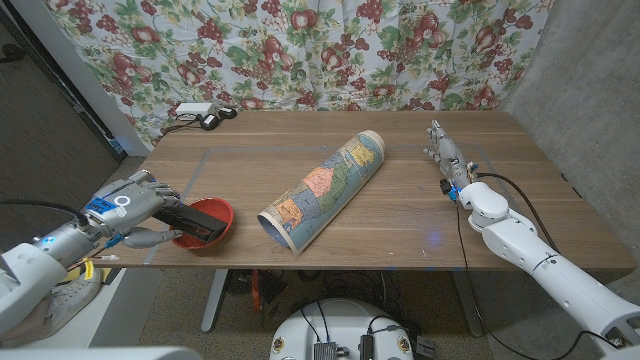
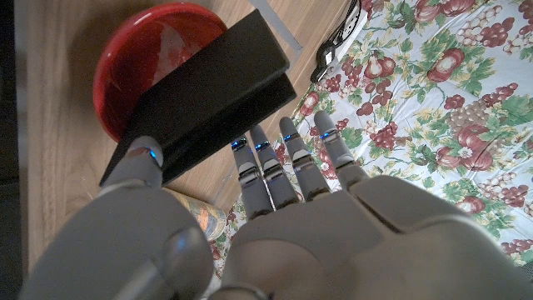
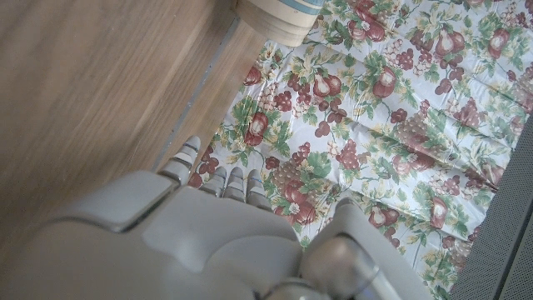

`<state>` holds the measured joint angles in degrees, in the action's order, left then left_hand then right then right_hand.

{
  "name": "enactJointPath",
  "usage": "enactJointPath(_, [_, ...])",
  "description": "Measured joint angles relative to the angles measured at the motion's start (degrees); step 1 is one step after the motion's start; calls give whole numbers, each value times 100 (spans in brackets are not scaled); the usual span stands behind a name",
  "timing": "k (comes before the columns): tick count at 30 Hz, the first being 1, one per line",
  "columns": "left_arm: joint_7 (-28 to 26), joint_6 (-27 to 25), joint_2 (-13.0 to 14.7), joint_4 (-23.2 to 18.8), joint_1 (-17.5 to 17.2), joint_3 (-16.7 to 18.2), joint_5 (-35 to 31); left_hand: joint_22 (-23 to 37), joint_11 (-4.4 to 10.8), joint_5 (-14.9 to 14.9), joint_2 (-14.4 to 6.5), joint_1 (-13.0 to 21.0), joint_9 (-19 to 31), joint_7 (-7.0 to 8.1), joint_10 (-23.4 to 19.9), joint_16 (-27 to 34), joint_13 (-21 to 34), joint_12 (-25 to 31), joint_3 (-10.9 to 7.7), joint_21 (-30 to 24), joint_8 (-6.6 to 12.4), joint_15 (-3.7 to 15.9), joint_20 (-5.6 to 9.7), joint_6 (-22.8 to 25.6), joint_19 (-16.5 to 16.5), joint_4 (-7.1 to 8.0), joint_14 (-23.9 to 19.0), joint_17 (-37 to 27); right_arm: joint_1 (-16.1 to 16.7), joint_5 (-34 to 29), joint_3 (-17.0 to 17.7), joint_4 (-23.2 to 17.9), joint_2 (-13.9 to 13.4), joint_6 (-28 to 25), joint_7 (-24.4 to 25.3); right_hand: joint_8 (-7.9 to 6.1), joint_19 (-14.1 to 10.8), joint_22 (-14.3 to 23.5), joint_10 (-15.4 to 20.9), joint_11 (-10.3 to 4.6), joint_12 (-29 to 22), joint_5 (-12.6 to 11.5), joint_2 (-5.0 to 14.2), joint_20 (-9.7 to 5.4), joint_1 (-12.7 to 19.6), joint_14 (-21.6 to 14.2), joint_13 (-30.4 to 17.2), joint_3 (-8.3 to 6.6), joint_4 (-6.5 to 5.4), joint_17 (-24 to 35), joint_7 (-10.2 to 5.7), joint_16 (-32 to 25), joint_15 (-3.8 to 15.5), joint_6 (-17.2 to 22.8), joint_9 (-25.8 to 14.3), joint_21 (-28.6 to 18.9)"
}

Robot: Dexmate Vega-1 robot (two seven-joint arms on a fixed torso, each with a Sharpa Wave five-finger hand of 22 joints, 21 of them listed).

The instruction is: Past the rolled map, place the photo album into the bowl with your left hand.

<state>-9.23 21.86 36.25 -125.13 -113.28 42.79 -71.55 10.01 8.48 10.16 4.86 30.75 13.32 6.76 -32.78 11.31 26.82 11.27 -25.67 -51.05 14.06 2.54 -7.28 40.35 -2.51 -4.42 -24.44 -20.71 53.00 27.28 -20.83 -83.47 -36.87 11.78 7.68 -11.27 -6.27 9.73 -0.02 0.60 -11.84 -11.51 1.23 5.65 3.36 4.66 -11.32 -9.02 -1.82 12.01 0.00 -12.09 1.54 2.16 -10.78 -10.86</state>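
Note:
The black photo album is gripped by my left hand at the table's front left. Its far end reaches into the red bowl. In the left wrist view the album lies slanted across the bowl, with the thumb on one side of it and the fingers on the other. The rolled map lies diagonally at the table's middle, to the right of the bowl. My right hand is at the far right with its fingers stretched out, holding nothing.
A white power strip with dark cables lies at the back left corner. A floral curtain hangs behind the table. The bowl stands close to the table's front edge. The right wrist view catches the map's end.

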Motion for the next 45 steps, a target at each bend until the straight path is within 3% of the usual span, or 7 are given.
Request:
enactJointPath(29, [193, 159, -83, -31, 156, -61, -13, -1, -32, 27, 44, -149, -18, 9, 31, 0, -5, 0, 24, 66, -45, -2, -21, -72, -22, 25, 58, 46, -4, 39, 14, 32, -27, -7, -19, 0, 0, 0, 0, 0, 0, 0, 0, 0, 0, 0, 0, 0, 0, 13, 0, 0, 0, 0, 0, 0])
enactJointPath(41, [90, 48, -200, -51, 233, -121, 44, -2, -100, 27, 37, -218, -29, -22, 165, 0, -54, 0, 24, 149, -76, 8, -41, -166, -42, 25, 196, 106, 19, 52, 27, 15, -41, -9, -19, 0, 0, 0, 0, 0, 0, 0, 39, 0, -39, 0, 0, 0, 0, 12, 0, 0, 0, 0, 0, 0])
enactJointPath(45, [25, -25, -248, -52, 262, -154, 101, -2, -153, 27, 21, -393, -29, -55, 217, 0, -79, 0, 69, 187, -89, -16, -40, -198, -42, 70, 220, 126, 21, 52, 30, 3, -47, -9, -19, 0, 0, 0, 0, 0, 0, 0, 39, 0, -38, 0, 0, 0, 0, 12, 0, 0, 0, 0, 0, 0])
